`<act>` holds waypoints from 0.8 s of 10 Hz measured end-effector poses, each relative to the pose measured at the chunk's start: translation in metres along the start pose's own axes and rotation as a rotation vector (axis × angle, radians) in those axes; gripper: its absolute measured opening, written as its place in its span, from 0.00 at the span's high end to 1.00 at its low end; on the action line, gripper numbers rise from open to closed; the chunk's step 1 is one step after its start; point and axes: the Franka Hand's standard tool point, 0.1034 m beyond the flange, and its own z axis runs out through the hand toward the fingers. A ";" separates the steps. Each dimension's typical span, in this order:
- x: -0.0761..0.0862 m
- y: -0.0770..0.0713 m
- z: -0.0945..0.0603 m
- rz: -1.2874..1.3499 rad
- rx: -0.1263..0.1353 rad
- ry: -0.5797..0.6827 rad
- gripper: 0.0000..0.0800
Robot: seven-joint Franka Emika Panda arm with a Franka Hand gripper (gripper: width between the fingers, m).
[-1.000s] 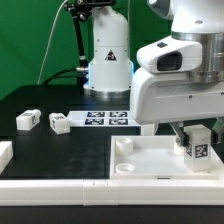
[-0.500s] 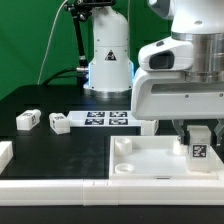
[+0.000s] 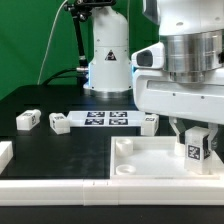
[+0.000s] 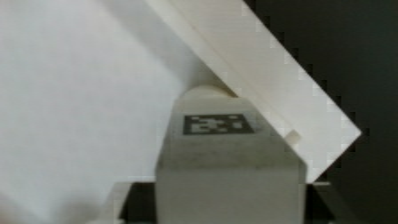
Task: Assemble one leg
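My gripper [image 3: 196,138] is shut on a leg [image 3: 197,149], a stubby white block with a black-and-white tag. It holds the leg upright on the large white square panel [image 3: 145,165], at the corner on the exterior view's right. In the wrist view the leg [image 4: 222,150] fills the space between the dark fingers [image 4: 135,203], its tag facing the camera, with the panel [image 4: 89,90] beneath it. Two loose legs [image 3: 28,120] [image 3: 60,122] lie on the black table at the exterior view's left. A third loose leg [image 3: 148,121] peeks out behind the arm.
The marker board [image 3: 105,118] lies flat behind the panel. The robot's white base [image 3: 108,60] stands at the back. A white part [image 3: 5,152] sits at the left edge of the exterior view. A green backdrop stands behind.
The wrist has turned about its vertical axis with the leg in its grip, so the leg's tag now faces a different angle. The leg stays at the same corner of the panel.
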 end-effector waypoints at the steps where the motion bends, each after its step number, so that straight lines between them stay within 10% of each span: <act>1: 0.000 0.000 0.000 0.066 -0.001 0.001 0.64; 7: -0.003 -0.002 0.000 0.349 -0.012 -0.001 0.55; 8: -0.003 -0.002 0.000 0.307 -0.012 -0.002 0.31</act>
